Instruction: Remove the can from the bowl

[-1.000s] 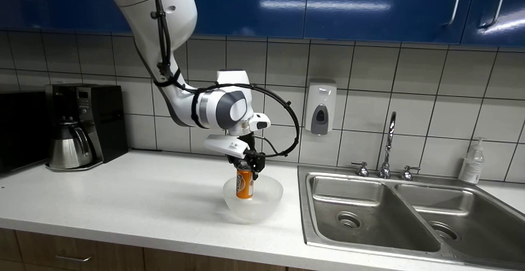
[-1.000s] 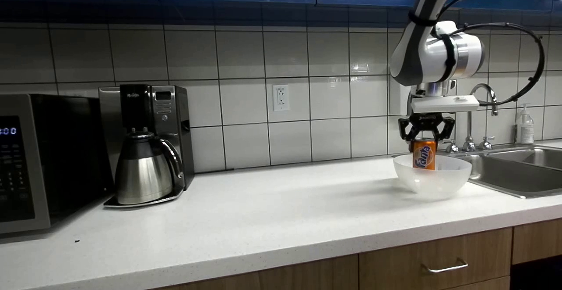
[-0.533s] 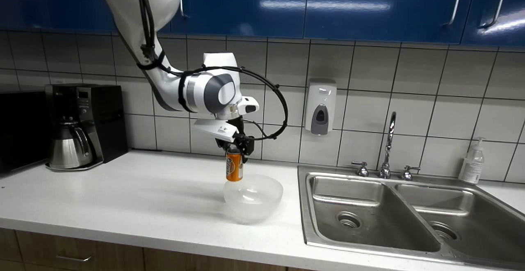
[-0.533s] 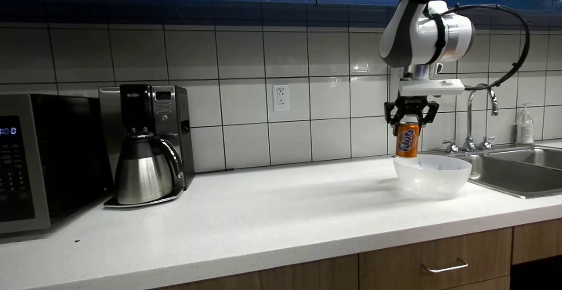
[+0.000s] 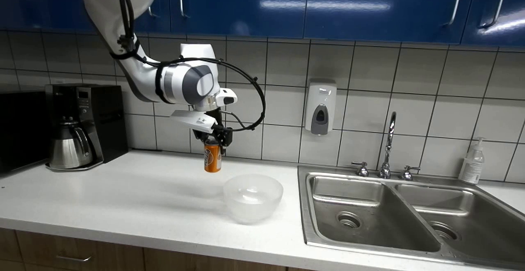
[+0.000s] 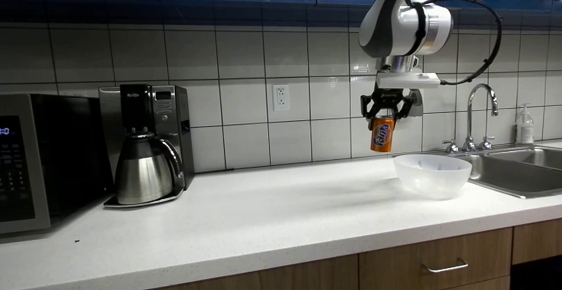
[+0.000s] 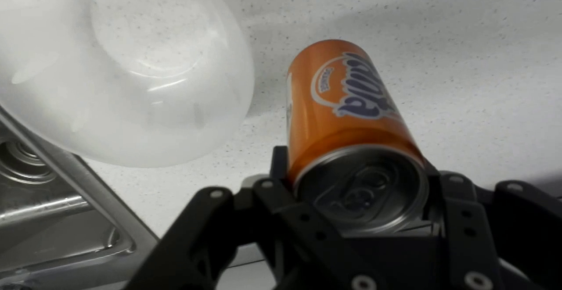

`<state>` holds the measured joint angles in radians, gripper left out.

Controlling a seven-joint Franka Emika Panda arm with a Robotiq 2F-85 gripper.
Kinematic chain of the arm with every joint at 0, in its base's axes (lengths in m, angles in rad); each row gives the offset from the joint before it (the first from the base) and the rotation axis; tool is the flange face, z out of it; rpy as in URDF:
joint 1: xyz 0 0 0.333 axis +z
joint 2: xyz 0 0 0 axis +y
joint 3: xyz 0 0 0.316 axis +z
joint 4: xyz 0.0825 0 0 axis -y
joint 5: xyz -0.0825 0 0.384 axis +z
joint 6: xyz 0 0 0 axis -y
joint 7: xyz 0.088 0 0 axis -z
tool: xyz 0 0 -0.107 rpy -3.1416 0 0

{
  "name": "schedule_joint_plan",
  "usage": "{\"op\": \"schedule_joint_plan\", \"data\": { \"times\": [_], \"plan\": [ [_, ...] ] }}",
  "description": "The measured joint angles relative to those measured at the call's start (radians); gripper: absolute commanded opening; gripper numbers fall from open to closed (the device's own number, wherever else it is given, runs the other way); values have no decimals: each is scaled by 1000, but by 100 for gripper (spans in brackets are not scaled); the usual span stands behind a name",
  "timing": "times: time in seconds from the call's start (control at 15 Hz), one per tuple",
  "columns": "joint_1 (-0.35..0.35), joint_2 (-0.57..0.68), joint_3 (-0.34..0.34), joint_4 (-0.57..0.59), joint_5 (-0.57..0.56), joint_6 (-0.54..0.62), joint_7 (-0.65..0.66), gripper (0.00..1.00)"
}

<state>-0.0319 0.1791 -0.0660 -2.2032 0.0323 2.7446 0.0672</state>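
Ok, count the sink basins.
2: in an exterior view, one basin is nearer the bowl, the other basin is past the divider, partly cut off by the frame. Any beyond would be hidden.

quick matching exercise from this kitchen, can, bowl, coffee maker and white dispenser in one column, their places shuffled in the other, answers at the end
Things
1. can
2. bowl
3. coffee maker
4. white dispenser

Places
A. fixed to the tiled wall
B. held by the gripper
C. next to the microwave
D. on the counter, near the sink

Right pairs: 1-B, 2-D, 3-C, 4-A
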Motion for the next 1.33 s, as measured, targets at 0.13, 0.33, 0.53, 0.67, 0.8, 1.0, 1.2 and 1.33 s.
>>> {"op": "schedule_joint_plan", "data": {
  "times": [0.13,0.33,0.53,0.67,0.8,1.0,1.2,1.33],
  "plan": [
    [11,0,24,-8,19,0,0,38],
    [28,2,59,-22,48,0,0,38],
    [47,9,87,-34,65,1,0,38],
    [60,16,101,-41,67,1,0,38],
    [70,28,112,-45,67,1,0,38],
    [88,50,118,-49,65,1,0,38],
    [106,72,119,-51,52,1,0,38],
    [116,86,119,-51,35,2,0,38]
  ]
}}
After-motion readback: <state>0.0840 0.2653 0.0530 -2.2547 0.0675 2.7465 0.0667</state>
